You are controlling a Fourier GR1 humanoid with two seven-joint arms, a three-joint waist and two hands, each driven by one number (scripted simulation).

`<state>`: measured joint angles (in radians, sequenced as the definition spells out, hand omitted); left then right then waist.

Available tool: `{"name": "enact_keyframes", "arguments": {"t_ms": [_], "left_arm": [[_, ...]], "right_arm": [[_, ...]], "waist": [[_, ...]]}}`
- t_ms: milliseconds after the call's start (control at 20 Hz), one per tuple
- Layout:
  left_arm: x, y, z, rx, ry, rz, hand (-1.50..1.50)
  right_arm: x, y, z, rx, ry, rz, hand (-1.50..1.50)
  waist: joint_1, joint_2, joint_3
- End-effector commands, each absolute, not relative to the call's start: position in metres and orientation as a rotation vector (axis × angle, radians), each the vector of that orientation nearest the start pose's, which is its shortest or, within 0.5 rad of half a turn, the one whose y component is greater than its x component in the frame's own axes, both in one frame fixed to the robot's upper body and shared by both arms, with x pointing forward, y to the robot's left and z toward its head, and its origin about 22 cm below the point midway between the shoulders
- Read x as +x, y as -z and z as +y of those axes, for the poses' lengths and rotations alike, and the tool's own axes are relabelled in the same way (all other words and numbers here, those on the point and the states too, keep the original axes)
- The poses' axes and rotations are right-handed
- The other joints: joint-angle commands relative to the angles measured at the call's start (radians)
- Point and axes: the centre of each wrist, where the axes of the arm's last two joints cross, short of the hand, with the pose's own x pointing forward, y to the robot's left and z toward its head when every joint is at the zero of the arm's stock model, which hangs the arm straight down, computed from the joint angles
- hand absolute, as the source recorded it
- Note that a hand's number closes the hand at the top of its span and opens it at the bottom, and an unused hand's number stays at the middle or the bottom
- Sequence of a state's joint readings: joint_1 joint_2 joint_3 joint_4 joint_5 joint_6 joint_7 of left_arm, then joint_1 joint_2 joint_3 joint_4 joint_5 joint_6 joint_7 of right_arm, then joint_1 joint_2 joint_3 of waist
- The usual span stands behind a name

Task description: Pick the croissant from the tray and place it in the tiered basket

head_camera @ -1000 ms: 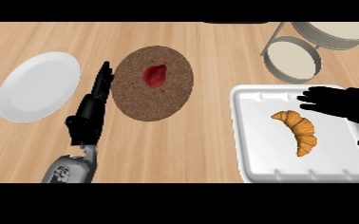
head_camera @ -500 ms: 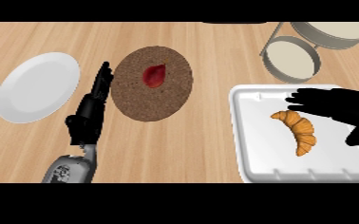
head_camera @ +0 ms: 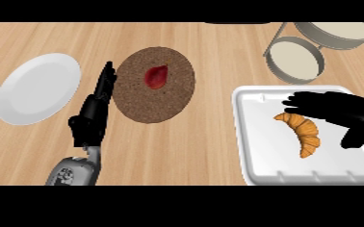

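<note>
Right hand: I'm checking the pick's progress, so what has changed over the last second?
The right hand moved left over the tray, and its fingers now spread above the upper end of the croissant; nothing is grasped yet. The croissant, the left hand resting beside the brown plate and the white plate stayed put.

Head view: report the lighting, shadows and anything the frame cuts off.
Head view: flat, even light, no glare on the white tray; the right hand reads as a black shape with little detail by the croissant; the tiered basket is cut off at the top right.
</note>
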<state>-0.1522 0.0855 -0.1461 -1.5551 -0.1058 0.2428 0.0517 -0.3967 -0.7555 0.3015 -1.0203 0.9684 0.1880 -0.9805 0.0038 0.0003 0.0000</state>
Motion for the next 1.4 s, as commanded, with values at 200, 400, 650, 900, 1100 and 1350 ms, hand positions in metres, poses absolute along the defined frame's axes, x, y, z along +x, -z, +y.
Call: {"name": "enact_keyframes", "arguments": {"t_ms": [200, 400, 650, 900, 1100, 1350], "left_arm": [[0.274, -0.036, 0.190, 0.163, 0.103, -1.657, 0.00], [0.278, -0.036, 0.208, 0.185, 0.124, -1.674, 0.00], [0.261, -0.034, 0.198, 0.176, 0.108, -1.658, 0.00], [0.270, -0.023, 0.211, 0.199, 0.107, -1.663, 0.00], [0.254, -0.025, 0.192, 0.158, 0.105, -1.654, 0.00], [0.262, -0.025, 0.198, 0.191, 0.113, -1.667, 0.00]], "right_arm": [[0.308, -0.028, -0.390, -0.113, -2.070, -1.373, -1.50], [0.326, -0.026, -0.391, -0.084, -2.039, -1.371, -1.50], [0.315, -0.008, -0.381, -0.076, -1.988, -1.406, -1.50], [0.304, 0.024, -0.368, -0.135, -1.939, -1.507, 1.50], [0.311, 0.018, -0.359, -0.233, -1.977, -1.651, 1.50], [0.325, 0.014, -0.346, -0.596, -1.800, -1.251, 1.50]], "waist": [[-0.001, 0.000, 0.000], [0.006, 0.002, 0.000], [0.001, -0.001, 0.000], [-0.002, 0.001, 0.000], [0.002, 0.000, 0.001], [-0.004, -0.003, -0.003]]}}
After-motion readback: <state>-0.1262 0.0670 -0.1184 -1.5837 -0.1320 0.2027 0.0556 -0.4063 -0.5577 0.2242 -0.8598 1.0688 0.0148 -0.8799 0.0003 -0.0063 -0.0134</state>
